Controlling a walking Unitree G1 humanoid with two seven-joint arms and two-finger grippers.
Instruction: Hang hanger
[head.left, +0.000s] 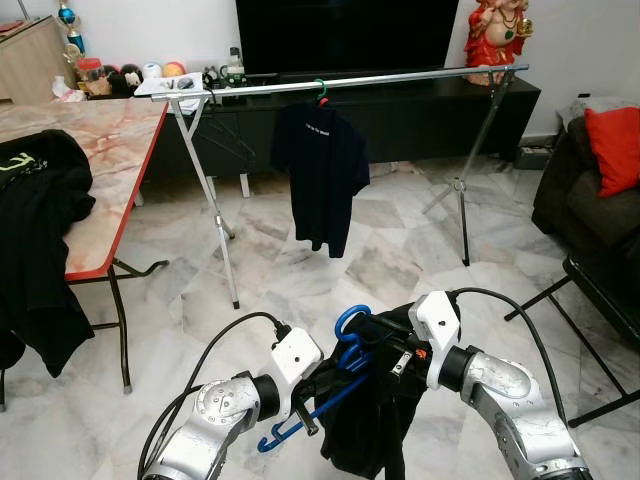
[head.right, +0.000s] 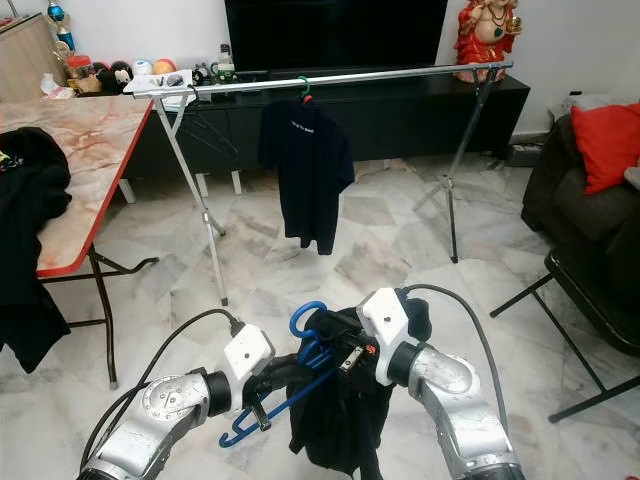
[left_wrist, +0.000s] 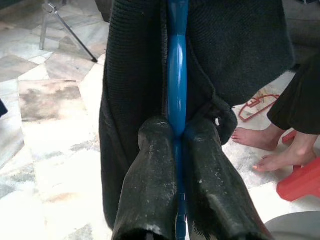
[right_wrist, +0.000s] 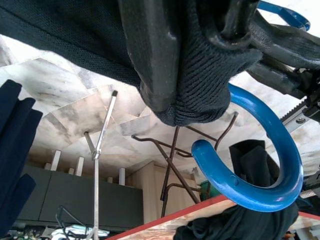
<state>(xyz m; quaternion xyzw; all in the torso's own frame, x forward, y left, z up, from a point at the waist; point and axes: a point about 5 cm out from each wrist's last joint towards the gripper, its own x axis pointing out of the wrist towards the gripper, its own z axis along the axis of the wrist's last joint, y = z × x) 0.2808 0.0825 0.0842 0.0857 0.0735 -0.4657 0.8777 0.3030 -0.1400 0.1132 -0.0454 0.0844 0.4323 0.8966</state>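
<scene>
A blue plastic hanger (head.left: 349, 327) carrying a black knit garment (head.left: 365, 425) hangs low in front of me, held between both arms. My left gripper (left_wrist: 176, 132) is shut on the hanger's blue arm (left_wrist: 177, 65), fingers pinching it from both sides. My right gripper (head.left: 388, 338) is shut on the garment's collar just under the blue hook (right_wrist: 280, 165), with knit fabric bunched between its fingers. Across the room stands a metal clothes rail (head.left: 400, 78). A navy T-shirt (head.left: 322, 175) hangs from it on a green hanger.
A marble-topped table (head.left: 110, 150) on my left has black clothing (head.left: 35, 230) draped over its edge. A dark sofa with a red cushion (head.left: 612, 150) is on the right. A person's bare feet (left_wrist: 260, 145) and a red hanger (left_wrist: 255, 102) are on the floor nearby.
</scene>
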